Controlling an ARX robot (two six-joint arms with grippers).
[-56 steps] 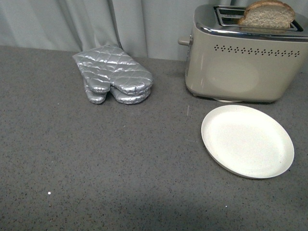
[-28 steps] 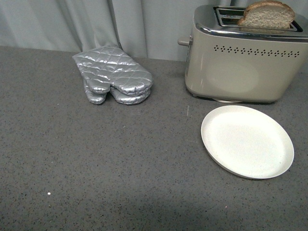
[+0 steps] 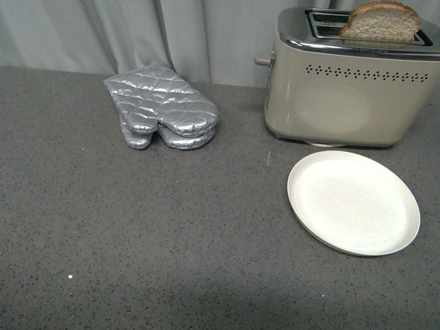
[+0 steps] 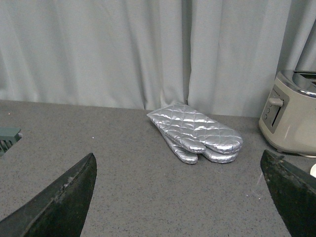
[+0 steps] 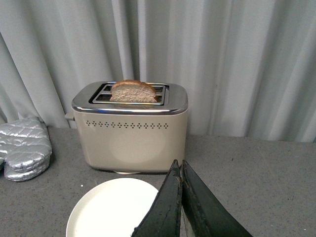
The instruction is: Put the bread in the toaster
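grey curtains hung behind a speckled counter [image 3: 137, 227]. bread [image 3: 380, 23] stood upright in the toaster [image 3: 344, 89] slot nearest the robot, top half poking out, long axis along the slot. right gripper [image 5: 181, 183] was pinched closed on nothing, nearer, toaster just ahead of it past the plate [image 3: 353, 201]. left gripper [image 4: 177, 197] sat spread wide, facing the mitt [image 3: 161, 106].

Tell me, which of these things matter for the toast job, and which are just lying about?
Part of the job:
- bread, standing in the toaster's near slot
- toaster

Just lying about:
- silver oven mitts, left of the toaster
- empty white plate, in front of the toaster
- grey curtain behind
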